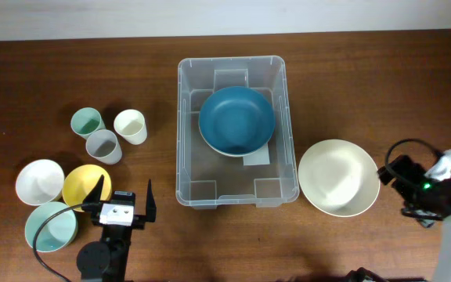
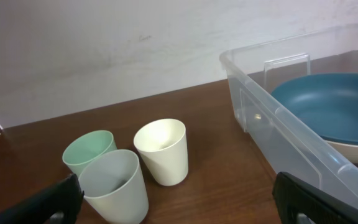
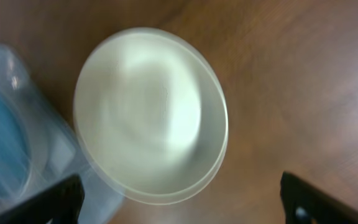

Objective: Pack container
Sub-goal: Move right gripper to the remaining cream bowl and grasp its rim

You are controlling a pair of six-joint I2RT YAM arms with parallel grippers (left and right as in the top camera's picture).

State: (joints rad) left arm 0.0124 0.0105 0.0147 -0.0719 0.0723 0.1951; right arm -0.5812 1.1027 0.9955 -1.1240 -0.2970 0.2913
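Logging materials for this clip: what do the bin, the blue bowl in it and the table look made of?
Container: clear glossy plastic; the table and its white base label show through the walls. Blue bowl: smooth, low-sheen surface, pale underside; probably plastic or melamine, though glazed ceramic can't be excluded. Table: dark brown wood grain with slight sheen, solid or veneer unclear.

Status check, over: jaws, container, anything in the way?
Left gripper open, empty. Right gripper open, empty, beside the large cream round bowl. Clear plastic rectangular container holds one dark blue round bowl. Nothing over its opening.
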